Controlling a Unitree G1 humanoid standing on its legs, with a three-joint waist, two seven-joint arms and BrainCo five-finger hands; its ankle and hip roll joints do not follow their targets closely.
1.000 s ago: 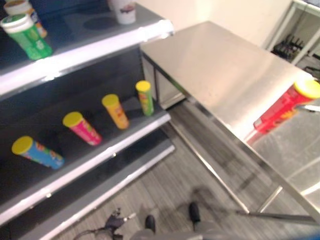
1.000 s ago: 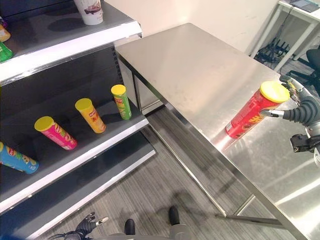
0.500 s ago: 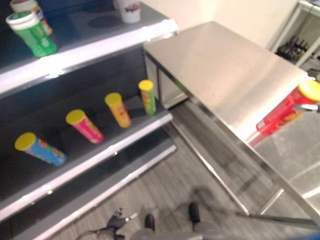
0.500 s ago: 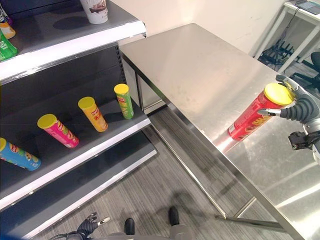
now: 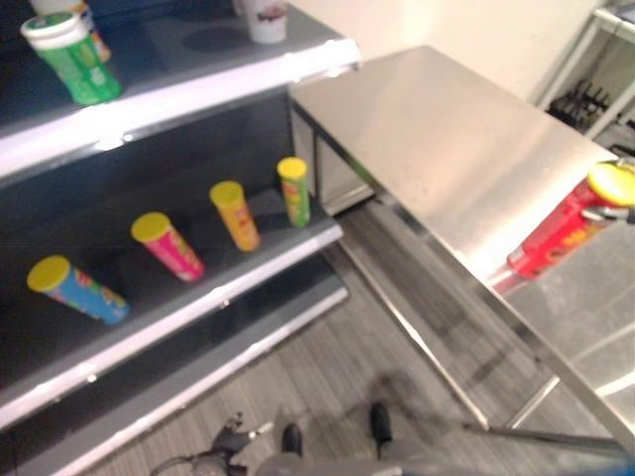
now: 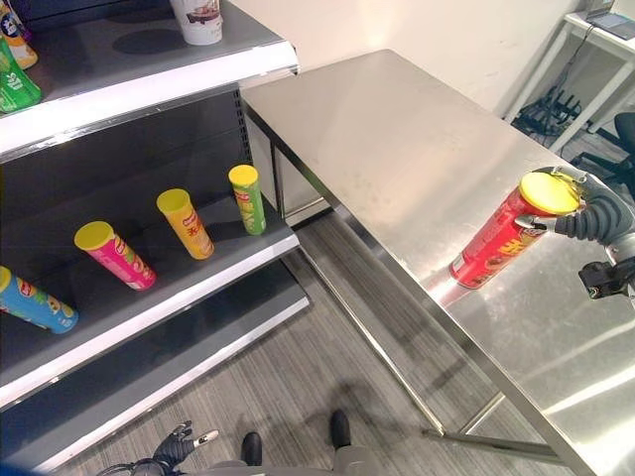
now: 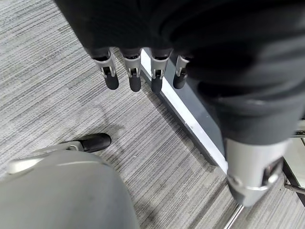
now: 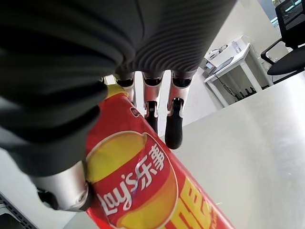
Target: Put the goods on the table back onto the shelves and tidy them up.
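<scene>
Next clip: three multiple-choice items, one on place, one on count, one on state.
1. Where is the red chip can?
A. on the steel table
B. on the middle shelf
C. on the floor

2. How many yellow-lidded cans are on the middle shelf?
A. two
B. four
C. six

3. What is the right hand doing?
A. hanging over the floor
B. closed round the red can's top
C. flat on the table

Key: 1 A, the red chip can stands on the steel table. 2 B, four stand along the middle shelf. 3 B, the right hand grips under the lid.

The red can runs past the picture's edge; the right robot hand covers its far side.
</scene>
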